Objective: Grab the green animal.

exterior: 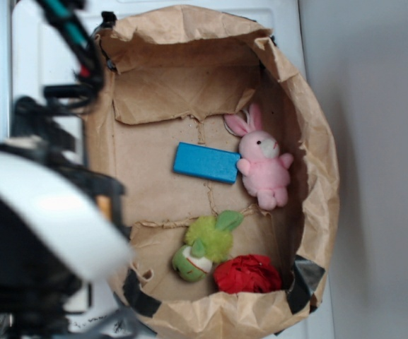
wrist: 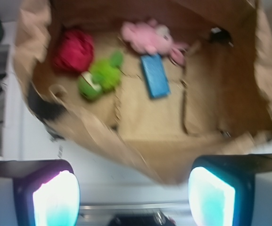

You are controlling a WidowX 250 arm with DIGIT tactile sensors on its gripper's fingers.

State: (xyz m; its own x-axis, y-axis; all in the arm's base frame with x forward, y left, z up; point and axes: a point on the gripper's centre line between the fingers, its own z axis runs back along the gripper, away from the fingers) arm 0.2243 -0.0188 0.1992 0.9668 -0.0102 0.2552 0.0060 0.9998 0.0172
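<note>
The green animal (exterior: 205, 247) is showing fuzzy lime fur, a darker green leaf-shaped flap at its upper right, and a rounded end with a white-and-reddish patch at its lower left. It is lying on the floor of a brown paper bag (exterior: 315, 141), near the lower rim in the exterior view. A red ball (exterior: 247, 274) is sitting just beside it to the right, touching or nearly so. A blue block (exterior: 206, 162) is lying near the bag's middle, with a pink bunny (exterior: 264, 166) touching its right end. Bare bag floor is lying open to the left of the animal and between it and the block. The crumpled bag walls are rising on all sides. In the wrist view, the end effector (wrist: 133, 195) is standing wide apart and holding nothing, outside the bag's near rim, over a white surface (wrist: 117, 169), well apart from the animal.
</note>
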